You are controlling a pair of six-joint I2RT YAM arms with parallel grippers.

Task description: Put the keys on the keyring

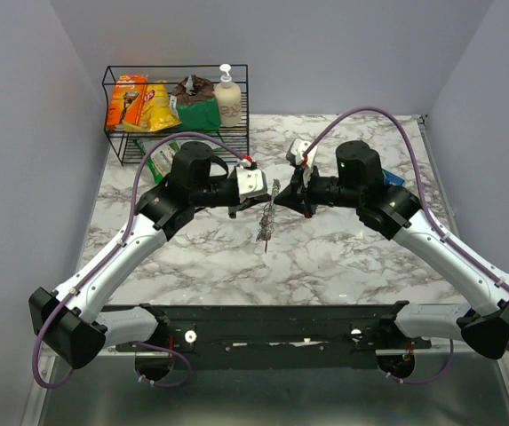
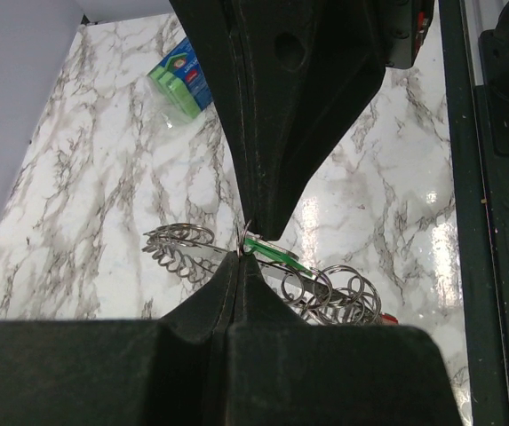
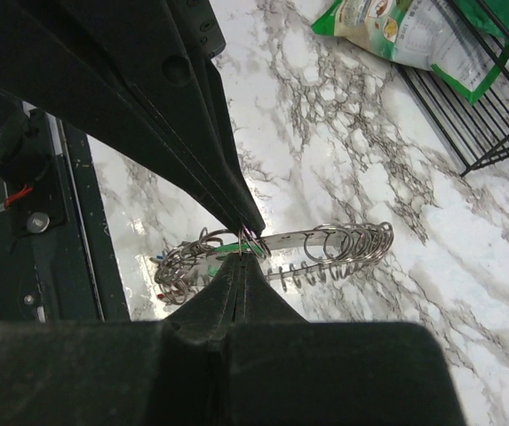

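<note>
The keyring point(image 1: 268, 222) is a grey metal strip threaded with many split rings, held up by both grippers above the table's middle. It also shows in the left wrist view point(image 2: 183, 248) and the right wrist view point(image 3: 343, 241). A green key point(image 2: 276, 251) sits at its middle, also in the right wrist view point(image 3: 227, 248). A red key head point(image 2: 387, 316) peeks from the crowded end. My left gripper point(image 1: 258, 207) point(image 2: 243, 253) is shut, pinching a thin ring beside the green key. My right gripper point(image 1: 283, 206) point(image 3: 247, 250) is shut on split rings at the same spot. The strip does not touch the table.
A black wire basket point(image 1: 116, 106) at the back left holds snack packets and a soap bottle point(image 1: 228, 96). A green packet point(image 1: 159, 155) point(image 3: 405, 35) lies in front of it. A green-blue pack point(image 2: 181, 78) lies at the right. A black rail point(image 1: 263, 324) runs along the near edge.
</note>
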